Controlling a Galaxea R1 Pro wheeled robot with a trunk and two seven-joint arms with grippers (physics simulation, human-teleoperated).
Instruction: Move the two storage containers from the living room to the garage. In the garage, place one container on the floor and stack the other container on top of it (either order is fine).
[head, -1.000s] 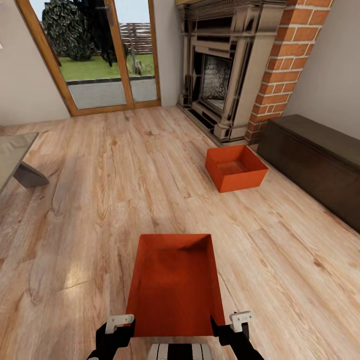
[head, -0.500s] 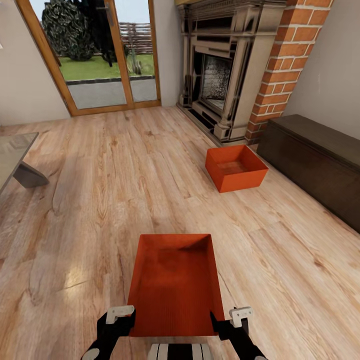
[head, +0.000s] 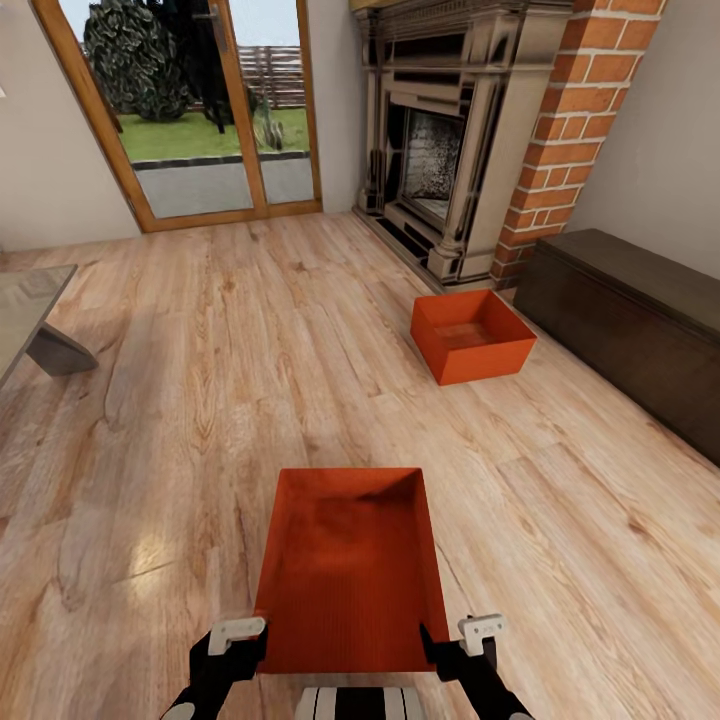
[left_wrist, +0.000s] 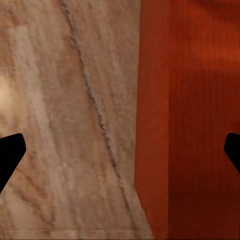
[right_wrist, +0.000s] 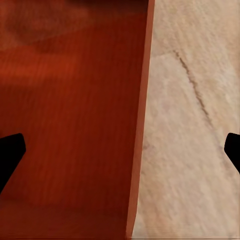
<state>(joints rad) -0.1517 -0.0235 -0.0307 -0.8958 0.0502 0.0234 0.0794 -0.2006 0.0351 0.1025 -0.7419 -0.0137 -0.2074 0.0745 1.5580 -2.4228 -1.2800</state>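
Note:
Two orange-red storage containers rest on the light wood plank floor of the living room. The near one (head: 350, 570) lies lengthwise just in front of me; the other (head: 470, 335) sits further off by the brick chimney. My left gripper (head: 238, 640) is at the near container's near left corner and my right gripper (head: 478, 638) at its near right corner. Seen from the left wrist, the left gripper (left_wrist: 120, 150) is open with the container's side wall (left_wrist: 152, 125) between its fingers. The right gripper (right_wrist: 120, 150) is open astride the opposite wall (right_wrist: 141, 125).
A long dark brown bench (head: 630, 320) stands along the right wall. The ornate fireplace (head: 440, 150) and red brick chimney (head: 575, 130) are ahead on the right, wood-framed glass doors (head: 200, 110) at the back left. A grey table corner (head: 30, 320) juts in at the left.
Both grippers have edged slightly forward along the near container's corners. The containers have not moved.

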